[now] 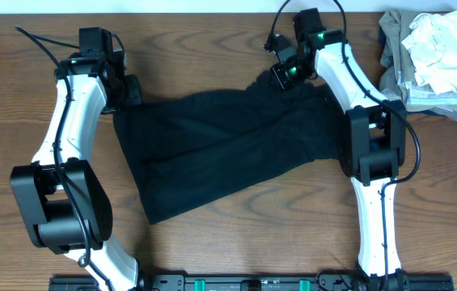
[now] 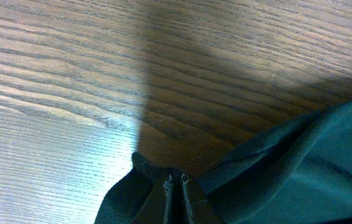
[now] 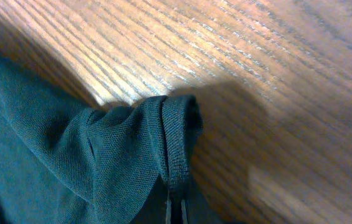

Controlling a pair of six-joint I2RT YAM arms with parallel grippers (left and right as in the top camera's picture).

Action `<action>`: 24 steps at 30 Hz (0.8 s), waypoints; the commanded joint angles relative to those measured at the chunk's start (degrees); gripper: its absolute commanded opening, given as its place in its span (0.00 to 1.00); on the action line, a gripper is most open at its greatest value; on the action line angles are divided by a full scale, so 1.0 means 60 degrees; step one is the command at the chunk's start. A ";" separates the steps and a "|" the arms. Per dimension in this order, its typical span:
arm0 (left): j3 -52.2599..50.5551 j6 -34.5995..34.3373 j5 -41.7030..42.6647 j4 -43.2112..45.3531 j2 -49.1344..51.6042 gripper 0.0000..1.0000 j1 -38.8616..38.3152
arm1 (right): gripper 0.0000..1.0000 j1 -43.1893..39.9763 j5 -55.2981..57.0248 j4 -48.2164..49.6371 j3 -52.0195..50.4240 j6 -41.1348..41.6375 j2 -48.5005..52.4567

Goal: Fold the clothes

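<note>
A dark green-black garment (image 1: 220, 149) lies spread across the middle of the wooden table. My left gripper (image 1: 128, 95) is shut on its far left corner; in the left wrist view the fingers (image 2: 176, 186) pinch a fold of the dark cloth (image 2: 300, 168). My right gripper (image 1: 283, 74) is shut on the garment's far right corner; in the right wrist view the fingers (image 3: 176, 208) pinch a hemmed edge of the cloth (image 3: 101, 168), lifted slightly off the table.
A pile of other clothes (image 1: 434, 56), grey, white and light blue, sits at the far right corner of the table. Bare wood surrounds the garment at front and far left (image 1: 18, 97).
</note>
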 commanded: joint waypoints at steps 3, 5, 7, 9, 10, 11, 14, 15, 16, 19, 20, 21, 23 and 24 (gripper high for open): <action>0.0240 0.0259 -0.0106 0.0069 -0.0244 0.06 0.0135 | 0.01 -0.0226 -0.0066 -0.0087 0.1104 0.0084 -0.0055; 0.0368 0.0259 -0.0106 0.0073 -0.0372 0.06 0.0244 | 0.01 -0.0226 -0.0015 -0.0131 0.1512 -0.0047 -0.0077; 0.0459 0.0259 -0.0106 0.0102 -0.0539 0.06 0.0328 | 0.01 -0.0226 0.0138 -0.0084 0.1982 -0.0084 -0.0080; 0.0481 0.0262 -0.0106 0.0237 -0.0681 0.06 0.0382 | 0.01 -0.0189 0.0302 0.0135 0.2328 -0.0084 -0.0080; 0.0481 0.0266 -0.0109 0.0321 -0.0729 0.06 0.0386 | 0.01 -0.0168 0.0346 0.0306 0.2412 -0.0080 -0.0080; 0.0481 0.0270 -0.0109 0.0444 -0.0765 0.06 0.0393 | 0.01 -0.0149 0.0372 0.0539 0.2473 -0.0084 -0.0080; 0.0481 0.0266 -0.0106 0.0896 -0.0780 0.06 0.0390 | 0.01 -0.0073 0.0441 0.1311 0.2481 -0.0087 -0.0077; 0.0481 0.0266 -0.0106 0.1013 -0.0776 0.06 0.0390 | 0.01 -0.0044 0.0452 0.1592 0.2463 -0.0091 -0.0073; 0.0481 0.0266 -0.0106 0.1115 -0.0776 0.06 0.0390 | 0.01 -0.0011 0.0477 0.1891 0.2426 -0.0091 -0.0073; 0.0481 0.0266 -0.0106 0.1446 -0.0780 0.06 0.0390 | 0.01 0.0069 0.0608 0.2885 0.2419 -0.0084 -0.0073; 0.0481 0.0266 -0.0106 0.1486 -0.0776 0.06 0.0390 | 0.01 0.0091 0.0641 0.3129 0.2419 -0.0091 -0.0073; 0.0481 0.0266 -0.0106 0.1515 -0.0776 0.06 0.0390 | 0.01 0.0120 0.0692 0.3439 0.2419 -0.0095 -0.0073; 0.0481 0.0270 -0.0106 0.1504 -0.0776 0.06 0.0390 | 0.01 0.0178 0.0692 0.3610 0.2419 -0.0208 -0.0073; 0.0481 0.0270 -0.0106 0.1479 -0.0776 0.06 0.0390 | 0.01 0.0197 0.0699 0.3585 0.2419 -0.0237 -0.0073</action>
